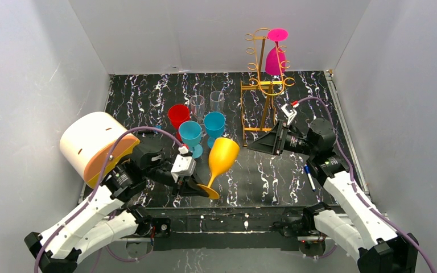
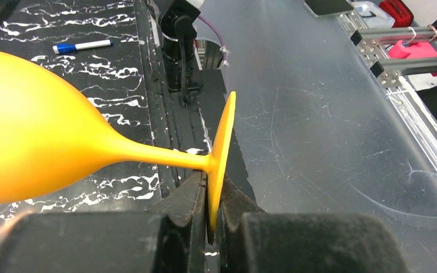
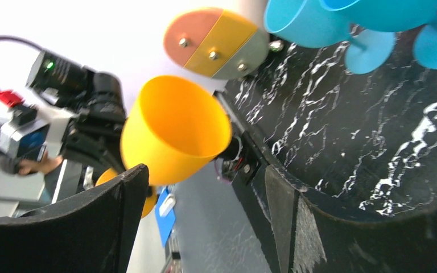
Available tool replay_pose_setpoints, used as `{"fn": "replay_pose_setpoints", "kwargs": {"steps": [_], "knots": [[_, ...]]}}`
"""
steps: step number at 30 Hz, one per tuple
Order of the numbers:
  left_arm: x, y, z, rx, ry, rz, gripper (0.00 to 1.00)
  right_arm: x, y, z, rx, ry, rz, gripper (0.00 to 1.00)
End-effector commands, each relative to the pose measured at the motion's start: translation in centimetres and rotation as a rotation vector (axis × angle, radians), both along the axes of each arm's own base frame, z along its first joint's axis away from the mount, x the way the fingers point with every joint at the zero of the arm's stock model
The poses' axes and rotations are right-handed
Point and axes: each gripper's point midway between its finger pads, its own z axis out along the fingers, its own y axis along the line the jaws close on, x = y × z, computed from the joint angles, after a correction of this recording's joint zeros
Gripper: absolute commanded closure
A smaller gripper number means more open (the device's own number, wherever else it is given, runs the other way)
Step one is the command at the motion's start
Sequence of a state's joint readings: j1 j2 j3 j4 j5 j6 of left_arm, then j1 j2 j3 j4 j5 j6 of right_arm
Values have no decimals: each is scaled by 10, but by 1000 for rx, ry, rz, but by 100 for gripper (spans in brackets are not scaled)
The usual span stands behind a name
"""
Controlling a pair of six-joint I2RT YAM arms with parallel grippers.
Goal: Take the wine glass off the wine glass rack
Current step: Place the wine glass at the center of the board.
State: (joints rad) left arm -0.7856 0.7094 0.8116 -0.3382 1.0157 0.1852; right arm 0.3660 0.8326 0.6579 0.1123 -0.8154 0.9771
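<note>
the left gripper (image 2: 211,211) is pinched tight on the rim of the yellow wine glass's (image 1: 222,156) round foot, and the left wrist view shows the foot edge-on between the two fingers. the glass hangs tilted over the near edge of the desk (image 1: 313,102), foot low and bowl leaning up and away toward the middle. it is well apart from the rack (image 1: 267,85), which stands at the far right of the desk.

the right gripper (image 1: 256,145) is spread wide and has hold of nothing. it points across at the yellow bowl, whose open mouth fills the gap between its fingers in the right wrist view, though the two are not touching.

a pink wine glass (image 1: 275,60) is still hooked upside down at the top of the rack, so the job is probably only partly done. the step in hand looks like dealing with the yellow glass, either passing it to the right side or standing it on the desk (i can't tell which). setting it down means turning the foot level first, and landing it clear of the cups (image 1: 190,135) just behind it. a grip on a thin foot rim can let the glass swing, so slow wrist motion seems wise.
</note>
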Motion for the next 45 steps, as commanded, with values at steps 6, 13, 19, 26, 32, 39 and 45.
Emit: {"fn": "replay_pose_setpoints", "kwargs": {"steps": [6, 13, 19, 26, 32, 39, 45], "knots": [[-5, 0, -5, -23, -106, -110, 100, -21, 5, 45, 106, -171, 176, 21], [-10, 0, -5, -40, -108, -163, 100, -19, 12, 53, 130, -131, 231, 26], [-11, -2, -8, -44, -113, -186, 100, -28, 26, 55, 135, -102, 331, 34], [-9, -2, -8, -40, -115, -177, 100, -42, 27, 56, 135, -77, 420, 38], [-9, -3, -8, -39, -112, -181, 100, -53, 29, 62, 132, -69, 480, 48], [-9, -4, -9, -33, -100, -185, 100, -61, 35, 63, 138, -75, 528, 60], [-9, -2, -8, -34, -105, -178, 100, -67, 34, 68, 152, -97, 558, 62]]}}
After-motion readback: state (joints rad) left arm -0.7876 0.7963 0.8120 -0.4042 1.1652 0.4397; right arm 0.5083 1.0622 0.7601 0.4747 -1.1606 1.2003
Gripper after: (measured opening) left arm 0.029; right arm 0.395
